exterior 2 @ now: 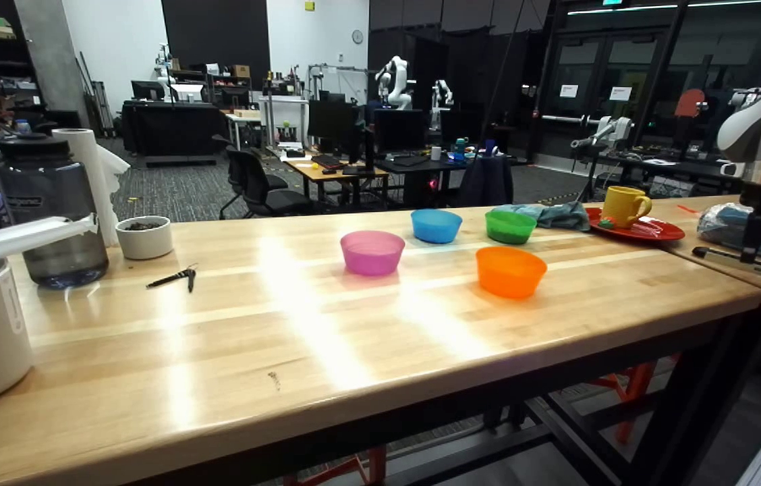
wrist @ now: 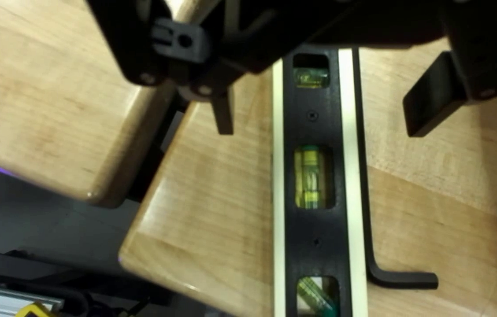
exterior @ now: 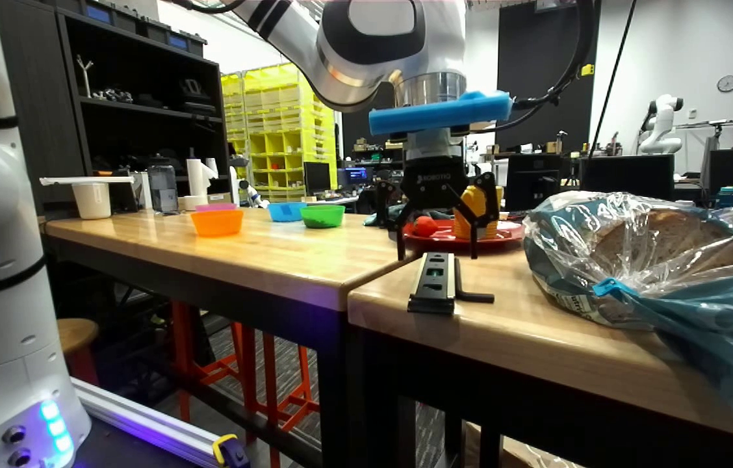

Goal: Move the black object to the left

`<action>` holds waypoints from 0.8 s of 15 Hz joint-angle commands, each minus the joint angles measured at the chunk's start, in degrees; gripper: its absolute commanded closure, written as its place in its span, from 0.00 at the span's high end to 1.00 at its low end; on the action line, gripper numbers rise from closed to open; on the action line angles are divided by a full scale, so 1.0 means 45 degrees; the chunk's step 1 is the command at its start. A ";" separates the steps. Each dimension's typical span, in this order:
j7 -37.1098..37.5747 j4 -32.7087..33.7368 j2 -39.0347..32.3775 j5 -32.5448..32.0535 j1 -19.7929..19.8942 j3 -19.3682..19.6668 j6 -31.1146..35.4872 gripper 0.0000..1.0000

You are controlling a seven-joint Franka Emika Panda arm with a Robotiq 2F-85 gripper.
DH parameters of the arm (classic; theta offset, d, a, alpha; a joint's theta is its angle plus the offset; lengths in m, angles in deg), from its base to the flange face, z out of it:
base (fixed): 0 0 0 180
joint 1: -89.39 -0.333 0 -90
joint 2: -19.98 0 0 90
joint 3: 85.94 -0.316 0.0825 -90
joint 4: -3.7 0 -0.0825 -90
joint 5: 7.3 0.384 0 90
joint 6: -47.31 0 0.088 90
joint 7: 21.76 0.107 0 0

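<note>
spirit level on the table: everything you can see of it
The spirit level is a slim black bar with pale, metallic-looking long edges, small screws and three windows with yellow-green vials: one crosswise, one lengthwise, one slanted. It lies broad side up on the wooden table, one end near the edge. A black hex key lies along one side; contact unclear. The open gripper straddles it without visible contact.

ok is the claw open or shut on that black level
The claw is open: in the wrist view its fingers stand well apart, the black level shows between them, with a gap on each side.
</note>
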 commanded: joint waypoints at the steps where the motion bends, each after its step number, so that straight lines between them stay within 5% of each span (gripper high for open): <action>1: 0.0157 0.0044 -0.0029 0.0109 0.0310 -0.0279 -0.0015 1.00; 5: 0.0185 0.0011 -0.0054 0.0090 0.0313 -0.0293 -0.0066 1.00; 6: 0.0183 -0.0023 -0.0050 0.0081 0.0316 -0.0292 -0.0045 0.75; 8: 0.0154 -0.0013 -0.0051 0.0090 0.0316 -0.0298 -0.0103 0.68; 12: 0.0152 -0.0016 -0.0047 0.0067 0.0327 -0.0292 -0.0107 0.36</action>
